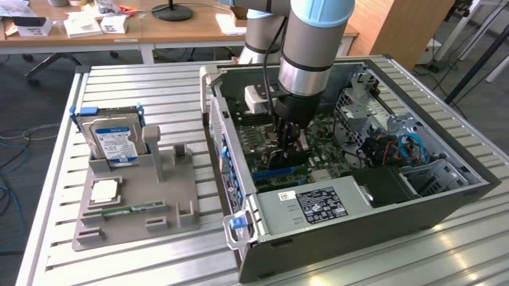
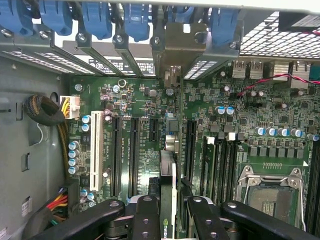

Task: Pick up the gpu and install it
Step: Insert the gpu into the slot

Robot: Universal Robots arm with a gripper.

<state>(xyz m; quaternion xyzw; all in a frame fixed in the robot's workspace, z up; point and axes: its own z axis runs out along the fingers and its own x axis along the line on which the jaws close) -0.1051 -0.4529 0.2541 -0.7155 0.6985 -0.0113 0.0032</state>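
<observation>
Slatted metal table (image 1: 135, 83), open PC case (image 1: 382, 235).
Gripper (image 2: 171, 202) pinches gpu (image 2: 169, 172) edge-on over motherboard (image 2: 210, 107) slots, inside case.

The card (image 2: 167, 200) I carry shows the Nvidia mark (image 2: 165, 231) on its narrow edge (turned sideways). I cannot read the labels on the power supply (image 1: 318, 204) and hard drive (image 1: 114, 140).
</observation>
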